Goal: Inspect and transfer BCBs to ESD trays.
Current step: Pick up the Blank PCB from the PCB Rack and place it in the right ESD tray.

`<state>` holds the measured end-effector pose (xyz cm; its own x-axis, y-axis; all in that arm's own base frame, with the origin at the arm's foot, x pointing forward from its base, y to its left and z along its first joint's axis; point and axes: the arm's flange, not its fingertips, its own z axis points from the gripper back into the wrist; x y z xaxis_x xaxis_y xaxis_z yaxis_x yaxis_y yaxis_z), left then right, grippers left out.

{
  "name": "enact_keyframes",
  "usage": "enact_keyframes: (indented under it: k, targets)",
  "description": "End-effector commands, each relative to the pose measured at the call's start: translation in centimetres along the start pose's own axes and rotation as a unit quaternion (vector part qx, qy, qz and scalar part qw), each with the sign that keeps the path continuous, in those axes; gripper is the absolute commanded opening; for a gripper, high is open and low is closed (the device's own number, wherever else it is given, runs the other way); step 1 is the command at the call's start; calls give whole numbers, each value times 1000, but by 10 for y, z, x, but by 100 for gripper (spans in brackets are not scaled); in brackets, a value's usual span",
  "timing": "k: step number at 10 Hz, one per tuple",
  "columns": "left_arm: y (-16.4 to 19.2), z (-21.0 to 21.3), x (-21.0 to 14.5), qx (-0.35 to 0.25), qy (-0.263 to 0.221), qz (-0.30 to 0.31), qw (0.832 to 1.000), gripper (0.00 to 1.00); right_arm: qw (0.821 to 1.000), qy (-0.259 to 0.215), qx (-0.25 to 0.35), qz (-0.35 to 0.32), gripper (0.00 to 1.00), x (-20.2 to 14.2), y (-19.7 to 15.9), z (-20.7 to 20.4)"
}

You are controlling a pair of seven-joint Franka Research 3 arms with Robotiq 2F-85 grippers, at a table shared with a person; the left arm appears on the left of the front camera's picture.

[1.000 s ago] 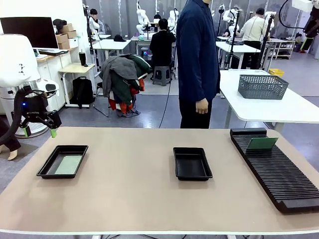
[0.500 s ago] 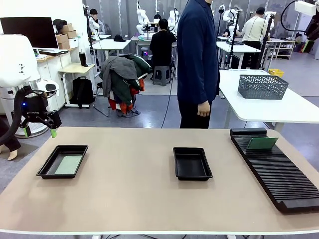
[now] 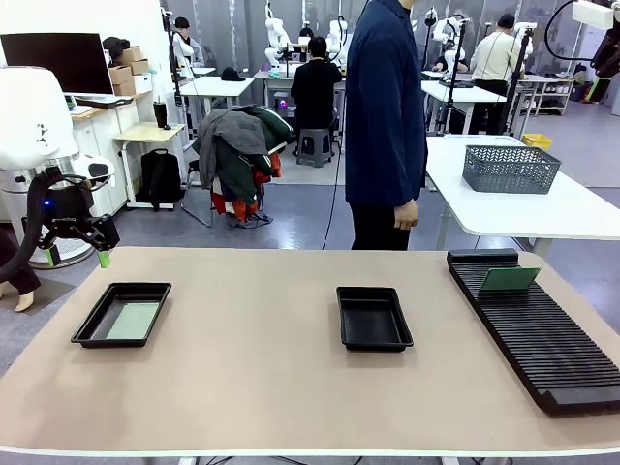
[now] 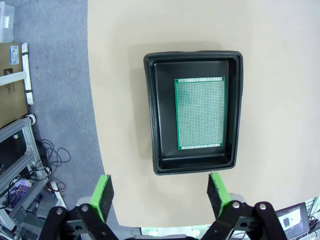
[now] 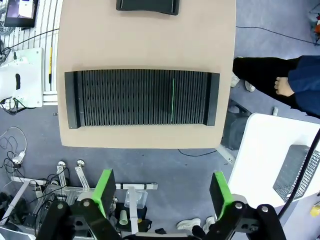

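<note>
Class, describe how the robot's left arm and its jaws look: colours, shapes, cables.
The left arm has a bulky, rounded white casing. A black cable loops beside its black wrist. Its jaws are black with flat green pads.

Left gripper [image 4: 160, 192] jaws spread wide, nothing between the green pads [image 4: 104, 195]. Black ESD tray [image 4: 148, 110] sits on the beige table [image 4: 280, 100] straight ahead of the fingertips, spanning the gap. One green BCB [image 4: 200, 113] lies flat on its floor, nearer the right-finger side. Grey floor [image 4: 50, 100] and cables [image 4: 52, 155] lie outside the left finger.
</note>
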<state>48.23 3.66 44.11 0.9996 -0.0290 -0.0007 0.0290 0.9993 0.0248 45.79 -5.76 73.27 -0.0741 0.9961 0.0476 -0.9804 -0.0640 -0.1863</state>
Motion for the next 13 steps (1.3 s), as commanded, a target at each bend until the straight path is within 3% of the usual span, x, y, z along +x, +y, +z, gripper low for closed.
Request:
enact_keyframes:
  k: [1,8,13]
  targets:
    - [0,-1,1,0,-2,0,1000,100,1000,0,0,0,100,0,0,0]
    - [0,-1,1,0,-2,0,1000,100,1000,2,-14,20,100,-13,-14,-138]
    - [0,-1,1,0,-2,0,1000,100,999,-25,-14,41,100,-28,-24,-243]
